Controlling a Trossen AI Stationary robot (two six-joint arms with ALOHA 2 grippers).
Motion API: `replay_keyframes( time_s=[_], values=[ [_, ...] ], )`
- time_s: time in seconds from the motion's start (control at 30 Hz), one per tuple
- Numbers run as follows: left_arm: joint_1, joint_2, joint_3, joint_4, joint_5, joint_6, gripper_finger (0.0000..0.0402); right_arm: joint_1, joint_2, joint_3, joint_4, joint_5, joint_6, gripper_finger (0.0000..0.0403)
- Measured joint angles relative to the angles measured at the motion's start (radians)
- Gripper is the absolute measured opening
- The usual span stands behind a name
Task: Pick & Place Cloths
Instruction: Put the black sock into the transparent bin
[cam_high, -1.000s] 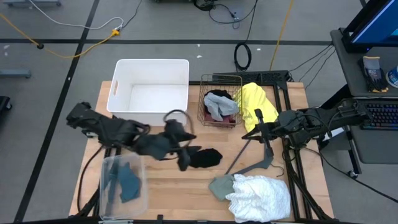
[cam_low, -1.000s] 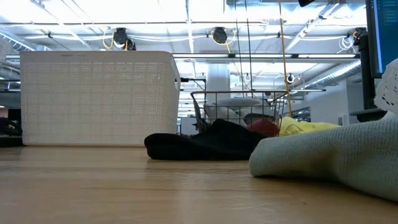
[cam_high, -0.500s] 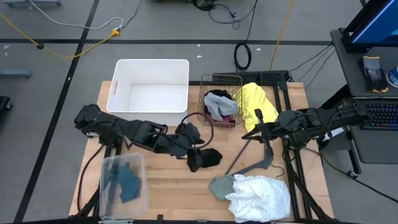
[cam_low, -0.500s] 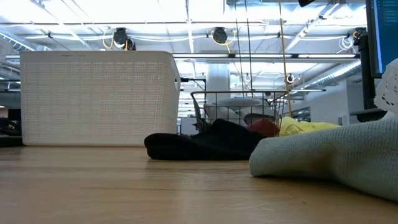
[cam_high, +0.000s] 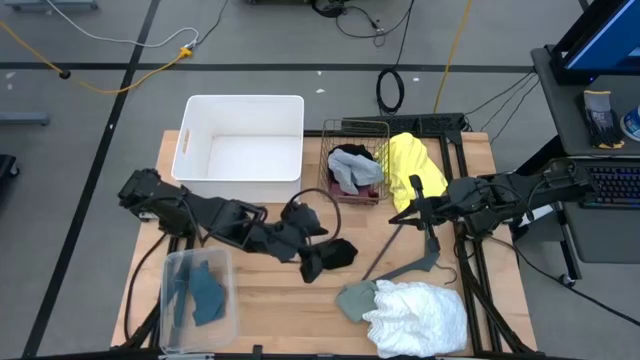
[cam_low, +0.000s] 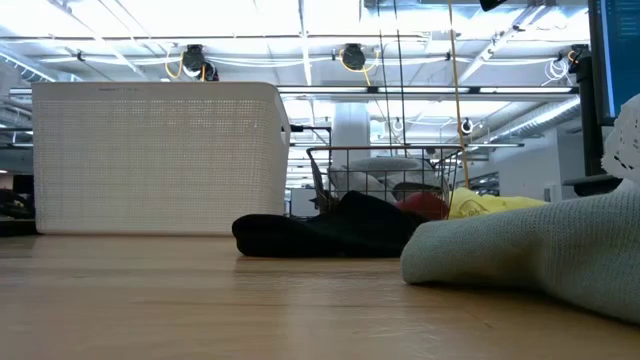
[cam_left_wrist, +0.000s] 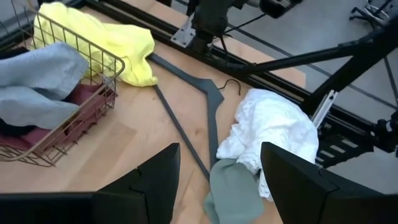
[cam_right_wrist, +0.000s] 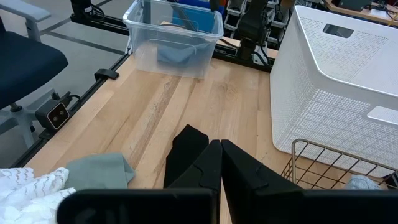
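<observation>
A black cloth (cam_high: 338, 254) (cam_low: 320, 235) (cam_right_wrist: 185, 151) lies flat on the wooden table, near its middle. My left gripper (cam_high: 311, 254) (cam_left_wrist: 219, 152) hovers over the cloth's left end with its fingers half open. It does not show in the low view. My right gripper (cam_high: 402, 212) (cam_right_wrist: 221, 158) is shut and holds nothing, beside the yellow cloth (cam_high: 410, 165) (cam_left_wrist: 118, 40). A frilly white cloth (cam_high: 420, 315) (cam_left_wrist: 273, 124) and a grey-green cloth (cam_high: 355, 298) (cam_left_wrist: 233, 190) lie at the near edge.
A wire basket (cam_high: 352, 128) holds grey, black and maroon cloths. The white bin (cam_high: 240, 103) stands at the far left. A clear tub (cam_high: 172, 262) with blue-grey cloth sits near left. A grey hanger (cam_high: 410, 262) lies right of the black cloth.
My left arm has reached toward the table's right, and its gripper has come over the left end of the black cloth. The cloth has stayed where it was.
</observation>
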Motion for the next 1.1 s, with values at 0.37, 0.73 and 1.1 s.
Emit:
replay_keyframes(
  time_s=[0.37,0.73,1.1],
  values=[
    [-0.032,0.000,-0.002,0.004,-0.112,0.094,0.0227,0.000,0.000,0.000,0.000,0.000,0.000,0.0004],
    [-0.048,-0.050,-0.256,0.216,-0.127,0.054,0.0227,0.000,0.000,0.000,0.024,0.000,0.022,0.0004],
    [-0.048,-0.236,-0.636,0.533,-0.131,0.050,0.0227,0.001,0.040,0.001,0.067,-0.004,0.231,0.0004]
  ],
)
